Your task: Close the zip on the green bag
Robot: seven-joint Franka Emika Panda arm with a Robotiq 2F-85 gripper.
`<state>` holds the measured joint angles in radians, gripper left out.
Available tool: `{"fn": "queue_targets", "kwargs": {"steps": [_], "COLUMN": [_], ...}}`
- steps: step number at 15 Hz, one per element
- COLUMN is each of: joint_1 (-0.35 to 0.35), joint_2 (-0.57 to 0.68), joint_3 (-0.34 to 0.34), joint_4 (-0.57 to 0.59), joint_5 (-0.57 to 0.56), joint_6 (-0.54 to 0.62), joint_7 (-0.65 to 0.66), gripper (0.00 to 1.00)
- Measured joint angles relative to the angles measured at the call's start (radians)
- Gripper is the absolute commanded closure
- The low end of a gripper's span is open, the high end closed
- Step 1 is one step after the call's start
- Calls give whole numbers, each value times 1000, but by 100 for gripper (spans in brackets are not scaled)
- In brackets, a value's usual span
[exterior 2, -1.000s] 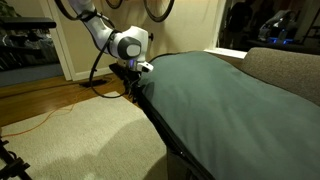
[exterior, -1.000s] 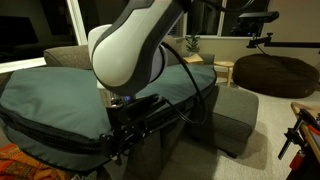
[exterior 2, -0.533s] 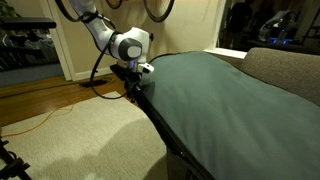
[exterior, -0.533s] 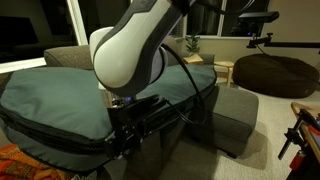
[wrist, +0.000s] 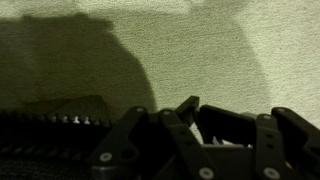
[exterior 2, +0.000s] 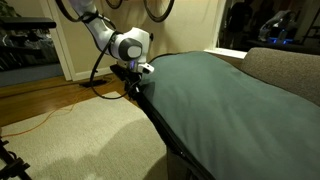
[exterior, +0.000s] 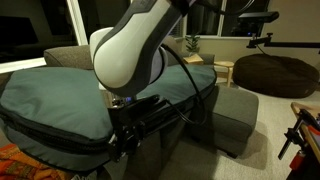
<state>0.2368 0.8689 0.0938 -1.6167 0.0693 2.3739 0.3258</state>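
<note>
Grey sofa (exterior: 236, 116) — dark brown beanbag (exterior: 276, 72)

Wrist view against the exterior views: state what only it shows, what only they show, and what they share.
Only the wrist view: a pale woven surface close up, crossed by a broad shadow, and a ridged dark strip, likely the zip's teeth. Only the exterior views: the whole green bag, the grey sofa beneath it, the arm and a brown beanbag. Shared: the gripper, low at the bag's dark edge; the wrist view shows it is shut.
</note>
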Motion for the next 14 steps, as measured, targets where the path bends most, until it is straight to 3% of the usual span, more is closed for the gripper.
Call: {"fn": "queue_targets", "kwargs": {"steps": [14], "joint_1": [12], "joint_2": [0], "joint_3": [-6], "joint_4": [3], "joint_5": [0], "joint_6": [0], "joint_7": [26], "gripper": [96]}}
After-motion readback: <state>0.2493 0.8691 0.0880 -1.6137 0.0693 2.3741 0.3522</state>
